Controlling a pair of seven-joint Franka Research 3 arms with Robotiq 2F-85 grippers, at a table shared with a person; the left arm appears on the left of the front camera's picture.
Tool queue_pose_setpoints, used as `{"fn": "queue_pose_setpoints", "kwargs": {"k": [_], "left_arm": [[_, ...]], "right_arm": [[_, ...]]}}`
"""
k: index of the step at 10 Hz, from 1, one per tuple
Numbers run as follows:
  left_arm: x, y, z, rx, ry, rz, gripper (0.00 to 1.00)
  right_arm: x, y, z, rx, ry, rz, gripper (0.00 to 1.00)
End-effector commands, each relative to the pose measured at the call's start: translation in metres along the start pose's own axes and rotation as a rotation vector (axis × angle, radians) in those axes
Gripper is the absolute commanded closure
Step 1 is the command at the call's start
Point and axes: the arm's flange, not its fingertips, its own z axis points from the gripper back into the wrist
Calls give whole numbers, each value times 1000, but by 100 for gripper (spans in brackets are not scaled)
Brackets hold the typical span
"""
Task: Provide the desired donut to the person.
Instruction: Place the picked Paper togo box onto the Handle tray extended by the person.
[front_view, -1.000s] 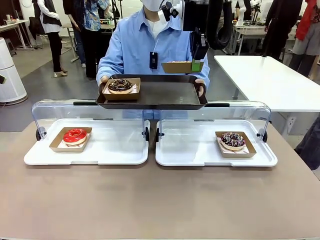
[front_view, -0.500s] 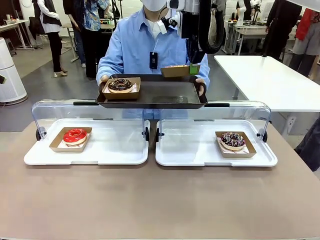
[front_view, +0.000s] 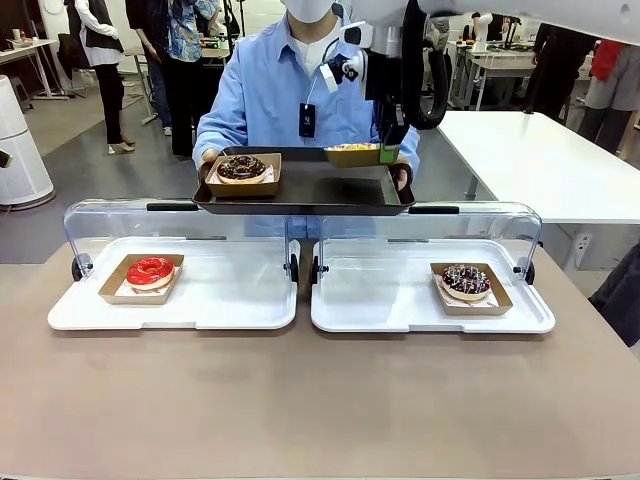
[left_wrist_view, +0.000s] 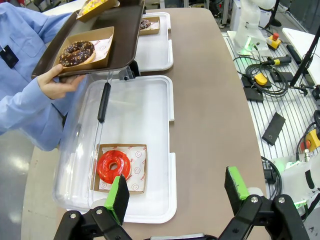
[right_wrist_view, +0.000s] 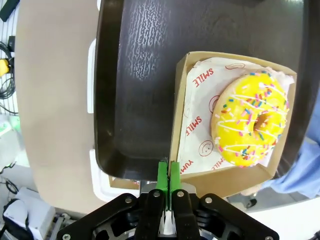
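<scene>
A: In the front view, the right gripper (front_view: 390, 150) pinches the yellow donut's cardboard tray (front_view: 352, 154) over the person's (front_view: 300, 90) brown tray (front_view: 300, 190). Lower it flat before releasing.

B: Left wrist view: left gripper (left_wrist_view: 175, 192) gapes empty.

A: Right wrist view: yellow donut (right_wrist_view: 251, 119), white drizzle, sprinkles, sits right of centre above the tray.

Bright even overhead light, sharp pics; wrist views bent at edges.

Bare middle of brown tray (front_view: 330, 188) lies open, between chocolate donut box (front_view: 243, 173) left and yellow donut box (front_view: 357, 154) upper right.
</scene>
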Motion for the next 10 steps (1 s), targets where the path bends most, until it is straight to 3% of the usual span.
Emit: {"fn": "queue_pose_setpoints", "kwargs": {"k": [1,5,6,7,8,9,10], "left_arm": [[1,-1,1,10,-10,3,0],[1,-1,1,10,-10,3,0],[1,-1,1,10,-10,3,0],[1,-1,1,10,-10,3,0],[1,-1,1,10,-10,3,0],[1,-1,1,10,-10,3,0],[1,-1,1,10,-10,3,0]], "right_arm": [[-1,8,-19,-3,0,-2,98],[-2,6,-39,12,6,-42,98],[-2,5,-39,26,-3,-44,93],[-1,6,-39,30,-11,-42,39],[-1,6,-36,28,-20,-45,33],[0,6,-33,24,-26,-45,0],[-1,6,-32,25,-29,-49,0]]}}
